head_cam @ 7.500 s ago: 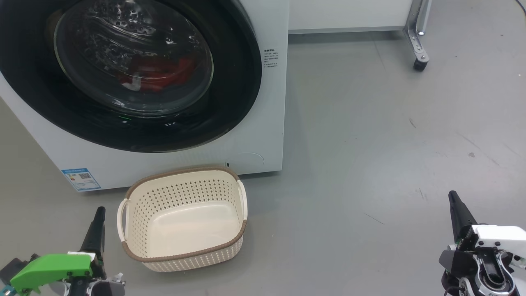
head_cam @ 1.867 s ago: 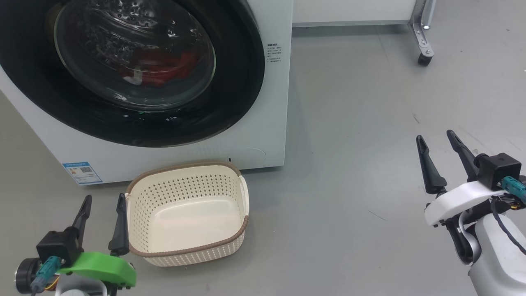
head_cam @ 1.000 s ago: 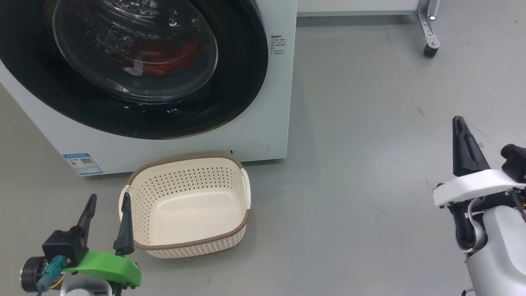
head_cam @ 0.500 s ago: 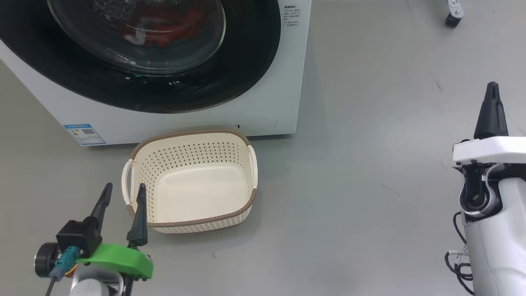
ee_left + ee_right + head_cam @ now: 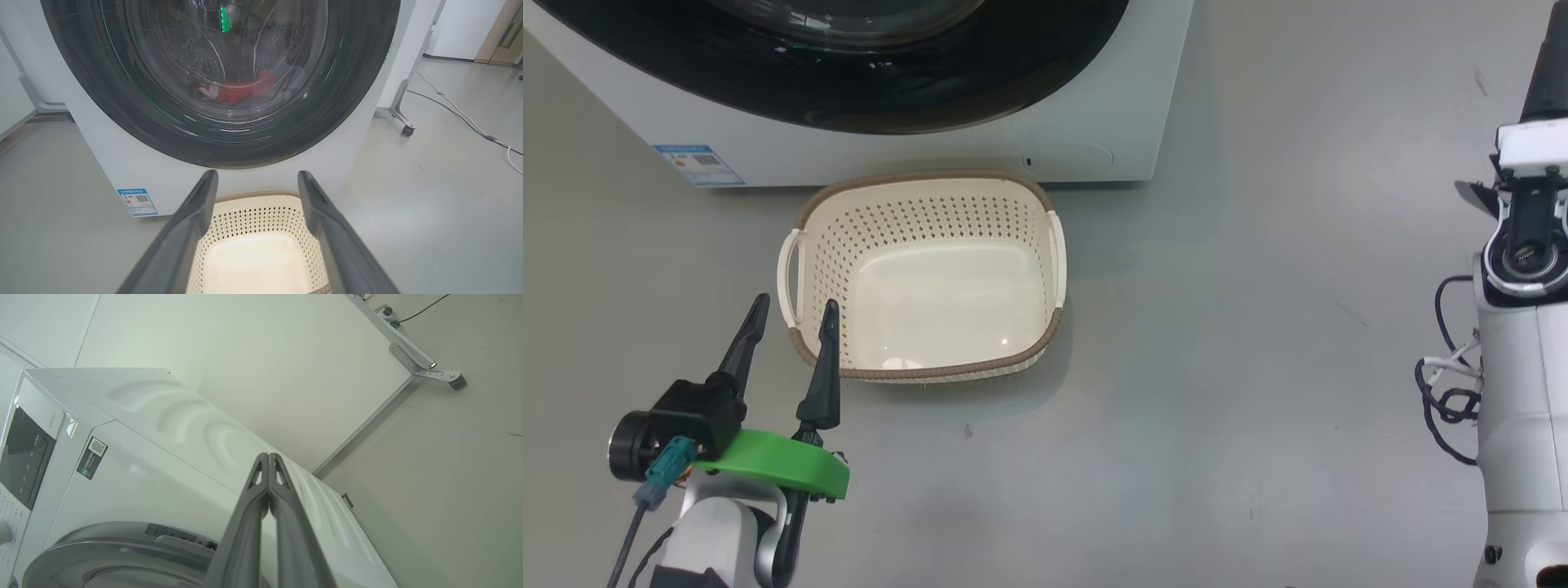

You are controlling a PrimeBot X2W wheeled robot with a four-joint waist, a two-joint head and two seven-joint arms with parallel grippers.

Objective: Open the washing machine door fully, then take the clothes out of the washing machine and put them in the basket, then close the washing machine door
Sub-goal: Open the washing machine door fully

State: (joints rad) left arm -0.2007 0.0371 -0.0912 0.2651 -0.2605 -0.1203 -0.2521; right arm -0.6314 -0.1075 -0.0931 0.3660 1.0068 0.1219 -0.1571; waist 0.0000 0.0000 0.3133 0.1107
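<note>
Cream plastic with a brown woven-look rim, the basket [image 5: 931, 374] is standing upright on the grey floor [image 5: 1217, 367], just in front of the white washing machine [image 5: 915, 155]. The washing machine door [image 5: 122, 122], with a glossy black rim around bulging glass, is sitting shut against the machine's front. Behind the glass, the clothes [image 5: 241, 90] are lying low in the steel drum as a red bundle with a touch of white. A blue label sticker [image 5: 137, 201] is showing at the machine's lower left corner.

Left jaws: standing wide apart and holding nothing. In the head view their two dark fingers [image 5: 827, 359] are pointing toward the machine at the basket's near left corner. The inner finger is overlapping the rim there, and the outer one is lying just outside the left handle. Whether either is touching the basket cannot be told. In the left wrist view the basket's perforated far wall [image 5: 253, 216] is showing between the fingers, with the door and the clothes lying beyond the fingertips, well apart from them.

Right jaws: pressed together and gripping nothing. In the right wrist view their closed fingers [image 5: 253, 522] are pointing across the machine's white side panel, well away from the dark control panel [image 5: 24, 457]. In the head view the pale right forearm [image 5: 1519, 392] is rising along the right edge, well apart from the basket.
</note>
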